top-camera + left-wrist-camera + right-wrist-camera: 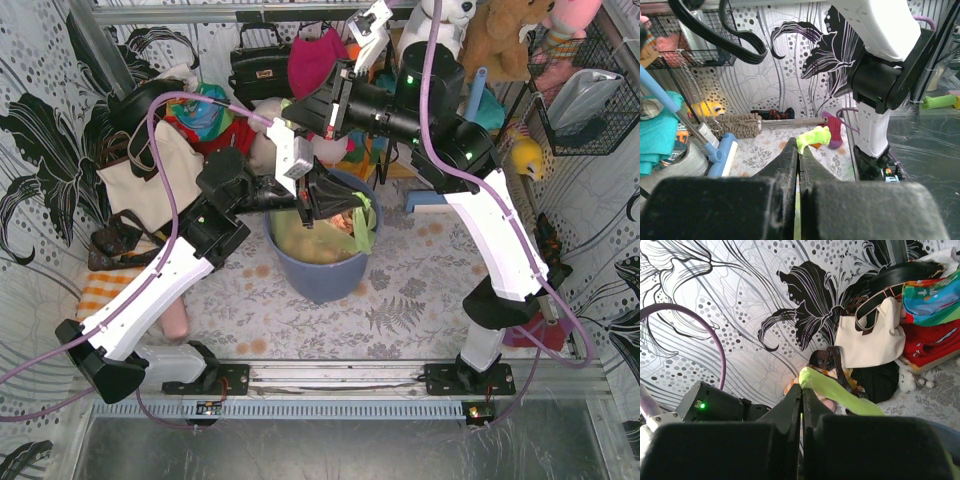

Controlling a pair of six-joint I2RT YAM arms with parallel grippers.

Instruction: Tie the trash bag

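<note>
Found the trash bag [362, 228] seated inside the round blue bin [322, 278], on a floral cloth [410, 300]. Noted its lime-green film folded over the bin's far-right rim, with brownish crumpled contents showing through the plastic in the bin's mouth.

Confirmed the left gripper [798, 146] above the bin's opening, pointing toward the right arm [875, 125], jaws pressed together with no gap visible. Saw a crumpled tuft of the green film standing out just past its fingertips (pinched there, judging by the wrist view).

Confirmed the right gripper [801, 390] likewise clamped tight, pointing toward the left side of the enclosure. Traced a flat strip of the same green film from between its fingertips, running down and to the right in the wrist view.

Could not tell from the overhead view exactly where either pinched piece joins the rest of the bag, owing to the left arm [160, 290] and right arm crossing above the bin.

Recorded a cream tote bag [869, 339] against the patterned wall [740, 300] beyond the right gripper, well apart from the bin
</note>
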